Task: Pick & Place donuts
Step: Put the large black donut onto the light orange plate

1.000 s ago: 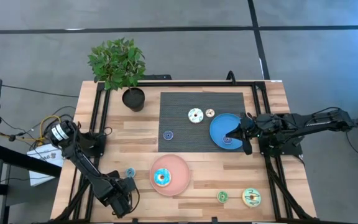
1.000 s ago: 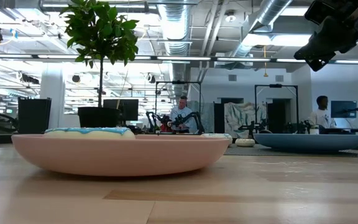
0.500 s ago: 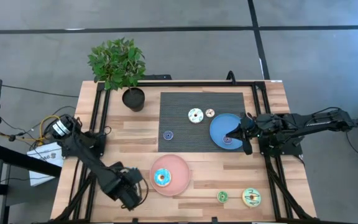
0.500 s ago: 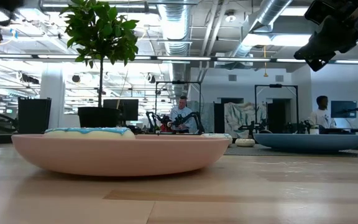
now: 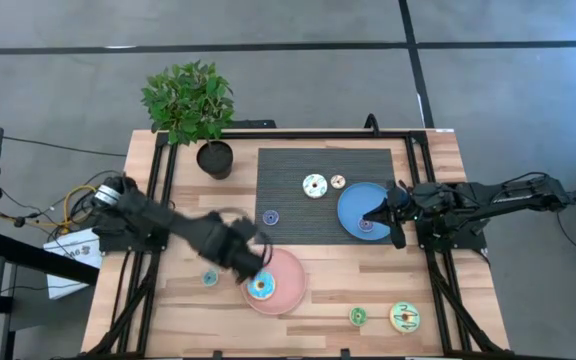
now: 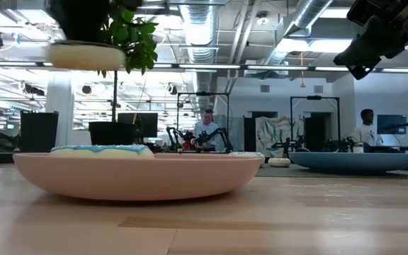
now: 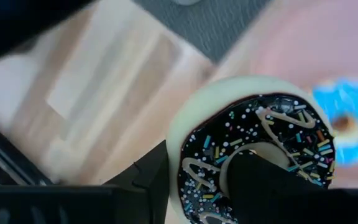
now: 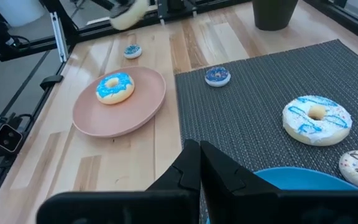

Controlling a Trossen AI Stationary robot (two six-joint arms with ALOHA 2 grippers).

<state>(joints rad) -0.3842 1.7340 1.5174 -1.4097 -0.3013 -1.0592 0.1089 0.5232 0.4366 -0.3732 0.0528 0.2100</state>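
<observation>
Carry step in hand, by the look of it, with the set-down not yet made.

Near the counter's front-left part, lying alone on bare wood: a tiny blue donut (image 5: pixel 209 278), untouched. Just to its right, hanging over the counter at the left rim of the pink plate (image 5: pixel 293 270): the left pincer (image 5: pixel 240 262), clamped on the dark brown donut (image 7: pixel 229 124), one finger through the hole and the other outside the cream edge. Seen from counter height, well above the plate and clear of it.

Already on the pink plate, toward its left side: a blue-frosted donut (image 5: pixel 260 288). Room beside it on the right, so the next move probably calls for a little more reach across the rim, a descent until the held ring nearly meets the plate, then a parting of the fingers. Main care, as a judgement: landing beside the blue-frosted one and not on it, and drawing the inner finger out of the hole without dragging the ring along.

Farther right, on the dark mat (image 5: pixel 288 165): a tiny blue ring (image 5: pixel 270 216) at the mat's left border, then a white donut (image 5: pixel 314 185) and a tiny cream one (image 5: pixel 337 181) toward the counter's far edge. Next, the blue plate (image 5: pixel 353 200), a tiny purple ring (image 5: pixel 366 227) on it. Above that plate, waiting: the right pincer (image 5: pixel 396 215), fingers pressed together on nothing.

Along the front edge toward the right corner: a tiny green ring (image 5: pixel 358 316) and a green-yellow donut (image 5: pixel 404 317), both yet to be collected.
</observation>
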